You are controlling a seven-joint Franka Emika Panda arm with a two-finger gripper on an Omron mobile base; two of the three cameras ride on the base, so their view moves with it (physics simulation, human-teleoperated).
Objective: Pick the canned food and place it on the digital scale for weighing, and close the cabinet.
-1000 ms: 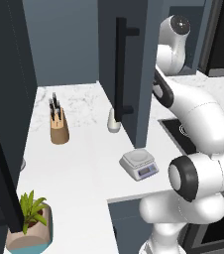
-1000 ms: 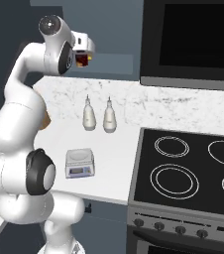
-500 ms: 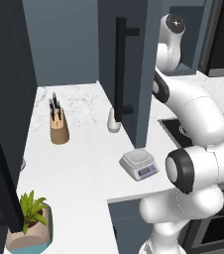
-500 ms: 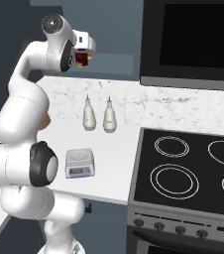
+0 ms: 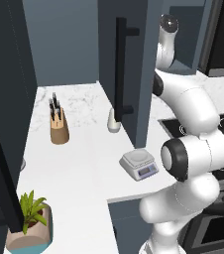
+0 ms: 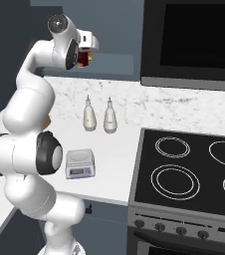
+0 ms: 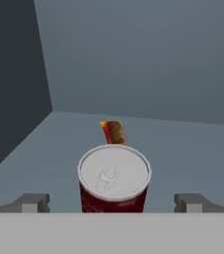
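The canned food [image 7: 114, 178], dark red with a silvery top, stands upright on the shelf inside the cabinet. My gripper [image 7: 113, 202] is open, one fingertip on each side of the can with a gap to both. From the right base view, the gripper [image 6: 86, 54] is raised at shelf height with the red can [image 6: 84, 59] at its tips. The cabinet door [image 5: 129, 59] with its black bar handle [image 5: 120, 69] stands open. The digital scale [image 5: 140, 164] [image 6: 80, 163] sits bare near the counter's front edge.
A brown and orange item [image 7: 114, 131] lies behind the can. Two white bottles [image 6: 89, 115] [image 6: 109, 117] stand against the backsplash. A knife block [image 5: 59, 128] and a potted plant [image 5: 29, 223] are at the left, and the stove [image 6: 194, 169] at the right.
The hand has edged a little further into the cabinet toward the can. The jaws have stayed open.
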